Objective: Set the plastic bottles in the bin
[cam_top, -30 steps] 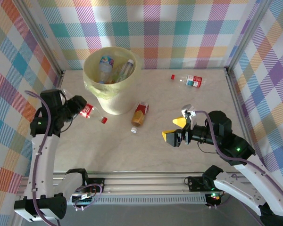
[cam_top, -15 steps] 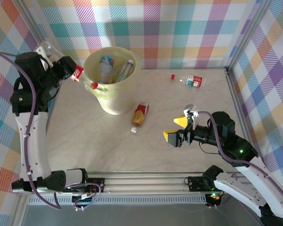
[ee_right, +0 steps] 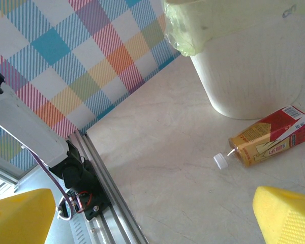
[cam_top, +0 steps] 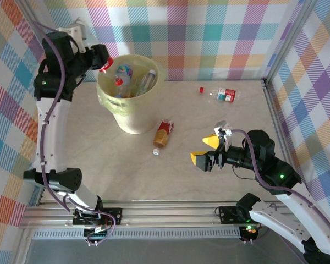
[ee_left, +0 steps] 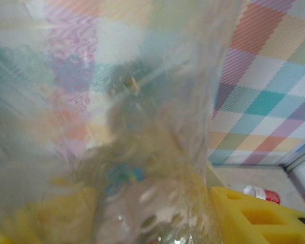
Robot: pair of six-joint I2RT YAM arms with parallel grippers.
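Note:
The bin stands at the back left of the table, with bottles lying inside it. My left gripper hangs at its left rim, shut on a clear bottle with a red label. That bottle's red cap points down into the bin. In the left wrist view the bottle sits blurred between the yellow fingers. An orange-brown bottle lies to the right of the bin, its white cap on its neck. A clear bottle lies far right. My right gripper hovers open, holding nothing.
A red cap sits on the left end of the far clear bottle. Checked cloth walls and metal posts close in the table. The orange-brown bottle with its white cap lies ahead of my right gripper. The rail runs along the near edge.
My left arm has carried the clear bottle up from the table beside the bin, over the rim. The bottle now hangs cap-down into the bin. The right arm has hardly moved.

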